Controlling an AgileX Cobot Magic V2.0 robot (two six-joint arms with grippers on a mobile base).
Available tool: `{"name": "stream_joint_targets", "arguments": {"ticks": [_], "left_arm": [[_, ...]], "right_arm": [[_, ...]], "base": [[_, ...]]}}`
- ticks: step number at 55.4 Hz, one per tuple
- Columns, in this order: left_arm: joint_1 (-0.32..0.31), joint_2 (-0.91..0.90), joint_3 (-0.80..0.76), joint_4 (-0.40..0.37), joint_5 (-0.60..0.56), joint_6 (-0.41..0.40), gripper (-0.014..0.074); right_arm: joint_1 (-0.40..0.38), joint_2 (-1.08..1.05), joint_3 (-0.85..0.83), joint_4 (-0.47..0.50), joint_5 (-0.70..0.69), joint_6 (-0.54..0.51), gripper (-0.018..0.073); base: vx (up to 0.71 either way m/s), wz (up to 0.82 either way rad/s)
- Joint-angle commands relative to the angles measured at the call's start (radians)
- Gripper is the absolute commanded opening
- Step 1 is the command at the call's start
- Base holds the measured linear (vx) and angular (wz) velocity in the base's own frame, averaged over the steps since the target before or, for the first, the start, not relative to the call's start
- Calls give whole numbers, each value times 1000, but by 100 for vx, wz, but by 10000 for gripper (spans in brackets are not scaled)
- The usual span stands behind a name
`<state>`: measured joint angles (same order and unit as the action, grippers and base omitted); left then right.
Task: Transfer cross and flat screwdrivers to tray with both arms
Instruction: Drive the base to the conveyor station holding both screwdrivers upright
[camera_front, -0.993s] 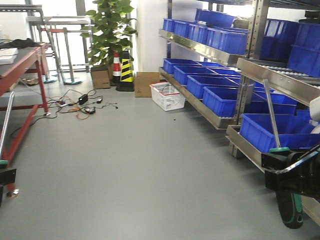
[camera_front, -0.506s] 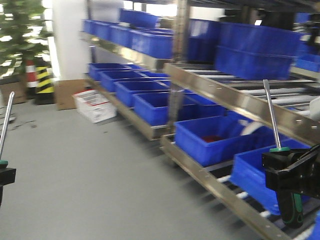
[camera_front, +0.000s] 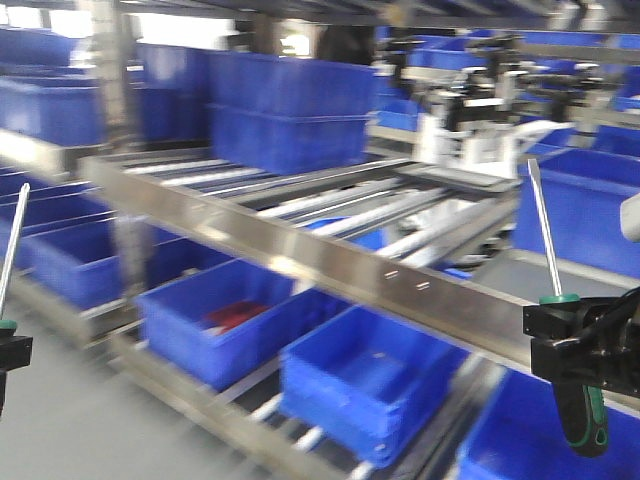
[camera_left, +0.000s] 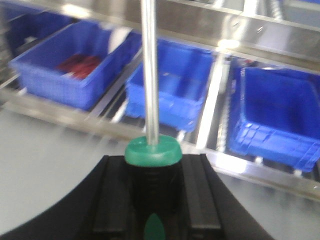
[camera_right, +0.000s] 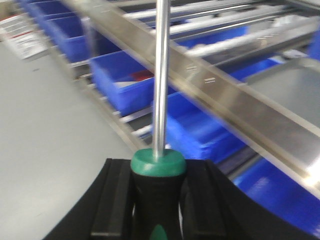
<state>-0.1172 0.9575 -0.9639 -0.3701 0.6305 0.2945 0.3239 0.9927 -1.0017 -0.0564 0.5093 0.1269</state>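
Note:
Both screwdrivers are held upright, steel shafts pointing up. At the far left edge of the front view, my left gripper (camera_front: 8, 352) is shut on one screwdriver (camera_front: 14, 240); the left wrist view shows its green collar (camera_left: 152, 151) and black handle clamped between the fingers of the left gripper (camera_left: 152, 172). My right gripper (camera_front: 580, 345) is shut on the other screwdriver (camera_front: 544, 230), whose handle hangs below the jaws. In the right wrist view, the right gripper (camera_right: 158, 180) pinches that handle. A grey flat metal surface with a low rim, probably the tray (camera_right: 295, 92), lies ahead right (camera_front: 520, 275).
A steel rack rail (camera_front: 300, 255) crosses the view diagonally. Blue bins (camera_front: 365, 385) sit on the low shelf, and one (camera_front: 215, 320) holds red parts. More blue bins (camera_front: 290, 110) are stacked above. White robot arms (camera_front: 470, 120) stand behind the rack. Grey floor (camera_front: 60, 430) lies at lower left.
The view has swung right, from open floor and plant to close against the blue-bin rack. Both grippers stay at the same spots in the frame, still clamping their screwdrivers.

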Motion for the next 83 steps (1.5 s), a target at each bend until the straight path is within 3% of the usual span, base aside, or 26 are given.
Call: {"name": "stream_joint_targets", "arguments": {"ticks": [1, 52, 83], "left_arm": [[-4, -16, -28, -28, -79, -1, 0], [-4, -16, -28, -28, -79, -1, 0], [-4, -16, -28, -28, -79, -1, 0]], "right_arm": [[0, -14, -30, -10, -89, -5, -8], [0, -14, -30, -10, -89, -5, -8], [0, -14, -30, -10, -89, -5, -8]], "base": [[47, -67], [38, -52], [11, -19]]}}
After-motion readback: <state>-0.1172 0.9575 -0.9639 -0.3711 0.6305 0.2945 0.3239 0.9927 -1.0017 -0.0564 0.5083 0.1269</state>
